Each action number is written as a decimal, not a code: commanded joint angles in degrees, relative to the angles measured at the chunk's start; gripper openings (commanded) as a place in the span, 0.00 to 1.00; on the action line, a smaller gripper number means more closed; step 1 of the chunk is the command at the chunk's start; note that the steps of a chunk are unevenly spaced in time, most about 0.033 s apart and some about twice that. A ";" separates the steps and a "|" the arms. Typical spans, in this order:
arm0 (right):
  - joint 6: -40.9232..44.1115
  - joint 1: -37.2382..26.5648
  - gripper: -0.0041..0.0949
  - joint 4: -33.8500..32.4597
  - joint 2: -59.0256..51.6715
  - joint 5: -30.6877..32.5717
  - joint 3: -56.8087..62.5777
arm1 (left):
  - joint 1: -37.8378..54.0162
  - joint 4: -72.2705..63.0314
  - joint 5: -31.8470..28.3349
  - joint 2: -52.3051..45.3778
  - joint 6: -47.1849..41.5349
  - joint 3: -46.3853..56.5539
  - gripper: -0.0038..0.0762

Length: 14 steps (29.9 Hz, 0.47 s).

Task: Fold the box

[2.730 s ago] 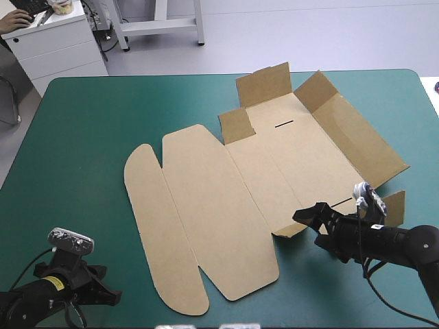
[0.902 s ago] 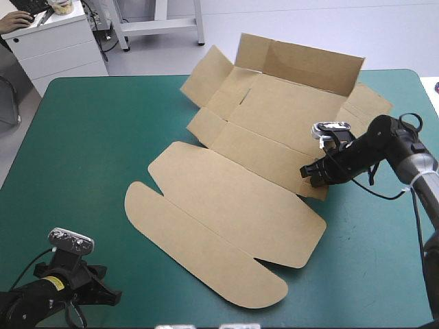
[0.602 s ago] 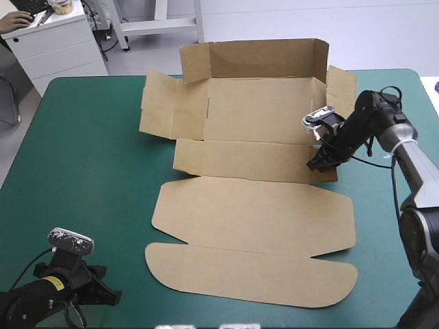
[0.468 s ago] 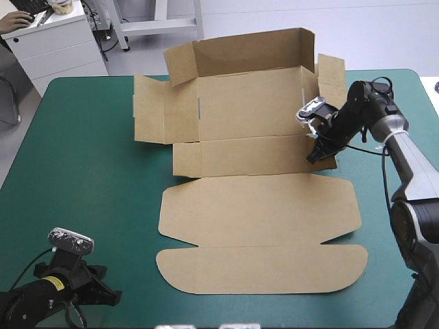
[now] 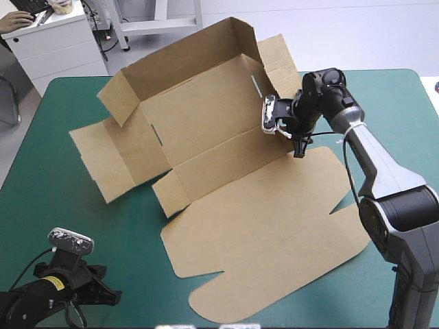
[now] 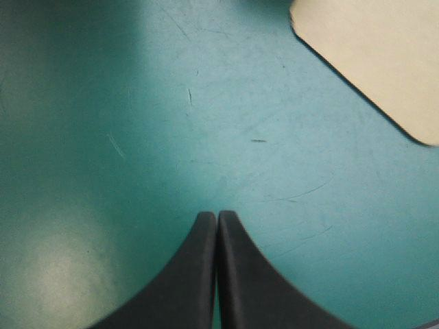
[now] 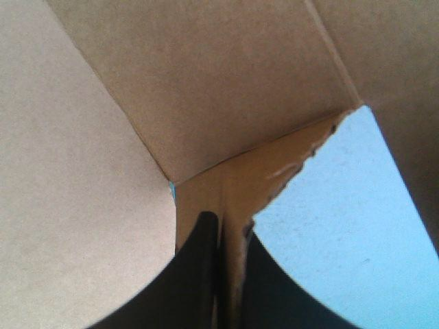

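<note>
Right end effector [image 7: 223, 221]: we find black fingers pressed together on thin flap of brown box [image 5: 260, 205], at box's right end. Left end effector [image 6: 217, 218]: we find fingers together, nothing held, low over teal-green surface [image 5: 68, 205] at near left corner, with box's rounded lid corner ahead. Box lies mid-surface, skewed, far walls raised, lid panels flat toward near edge.
</note>
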 commanded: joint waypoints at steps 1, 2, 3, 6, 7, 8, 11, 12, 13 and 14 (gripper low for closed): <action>-7.96 2.20 0.02 -6.22 -2.94 -0.51 -1.91 | -0.29 -1.10 -2.47 0.72 -0.09 -1.76 0.04; -9.26 2.83 0.02 -7.60 -2.94 -0.53 -2.00 | -0.29 -1.10 -2.47 0.72 -0.09 -1.76 0.04; -10.31 3.32 0.02 -8.69 -2.94 -0.53 -2.13 | -0.29 -1.10 -2.47 0.72 -0.09 -1.76 0.04; -14.34 4.58 0.02 -9.65 -2.94 -1.27 -2.39 | -0.29 -1.10 -2.47 0.72 -0.09 -1.76 0.04; -14.89 4.88 0.02 -9.79 -2.94 -1.95 -2.39 | -0.29 -1.10 -2.47 0.72 -0.09 -1.76 0.04; -15.04 4.98 0.02 -9.56 -2.94 -2.99 -2.39 | -0.29 -1.10 -2.47 0.72 -0.36 -1.76 0.04; -15.04 4.98 0.02 -7.40 -2.81 -6.43 -2.39 | -0.29 -1.10 -2.47 0.72 -0.34 -1.76 0.04; -14.92 4.98 0.02 -6.45 -2.72 -7.67 -2.39 | -0.29 -1.10 -2.47 0.72 -0.34 -1.76 0.04; -14.80 4.98 0.02 -5.11 -2.49 -8.88 -2.39 | -0.29 -1.10 -2.47 0.72 -0.34 -1.76 0.04; -14.80 4.98 0.02 -3.23 -2.36 -10.01 -2.39 | -0.29 -1.10 -2.47 0.72 -0.34 -1.76 0.04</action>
